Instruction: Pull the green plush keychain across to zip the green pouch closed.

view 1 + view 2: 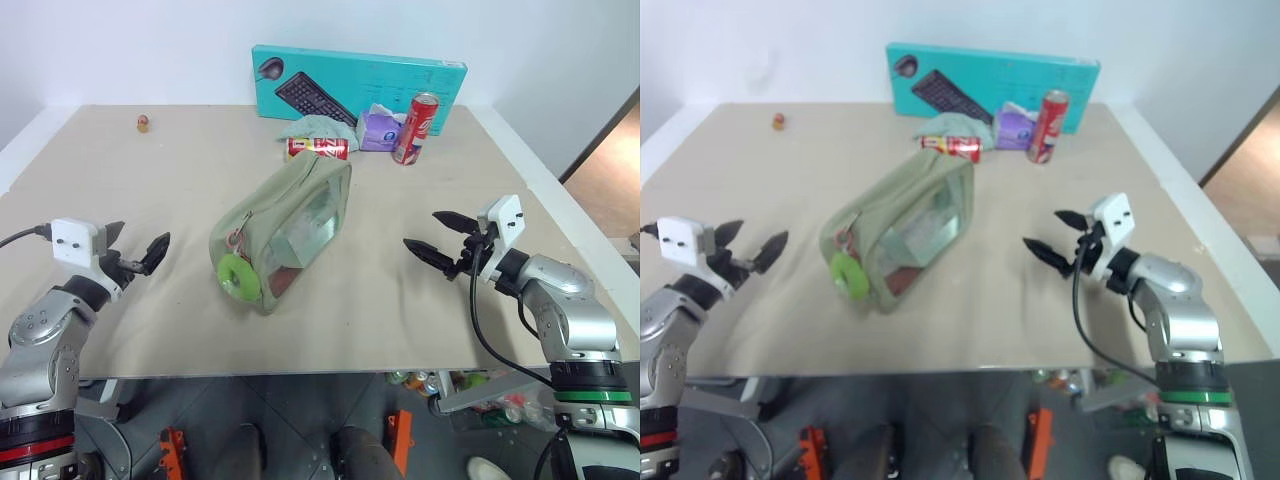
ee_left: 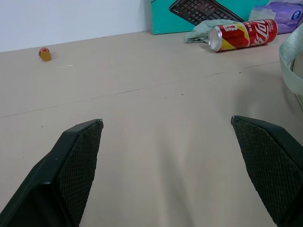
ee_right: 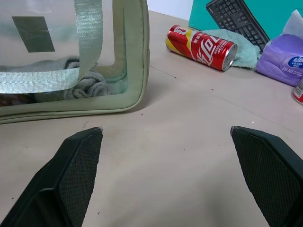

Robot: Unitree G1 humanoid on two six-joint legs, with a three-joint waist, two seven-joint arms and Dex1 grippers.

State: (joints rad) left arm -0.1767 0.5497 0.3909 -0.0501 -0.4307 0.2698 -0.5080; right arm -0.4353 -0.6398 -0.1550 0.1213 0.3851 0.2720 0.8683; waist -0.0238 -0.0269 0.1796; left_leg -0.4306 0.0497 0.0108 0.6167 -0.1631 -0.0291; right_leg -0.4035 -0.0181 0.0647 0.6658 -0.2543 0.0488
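We've got the green pouch [image 1: 288,228] lying mid-table with the fuzzy green keychain [image 1: 237,273] at its near end, and both the left gripper [image 1: 135,255] and right gripper [image 1: 438,238] hang spread wide on either side, holding nothing. That pouch looks soft and floppy — we'd probably pin the fabric with one gripper and pinch the squishy keychain itself, since it's light but could slip.

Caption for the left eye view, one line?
Both end effectors, left and right, open beside the green pouch; green plush keychain untouched at its near end.
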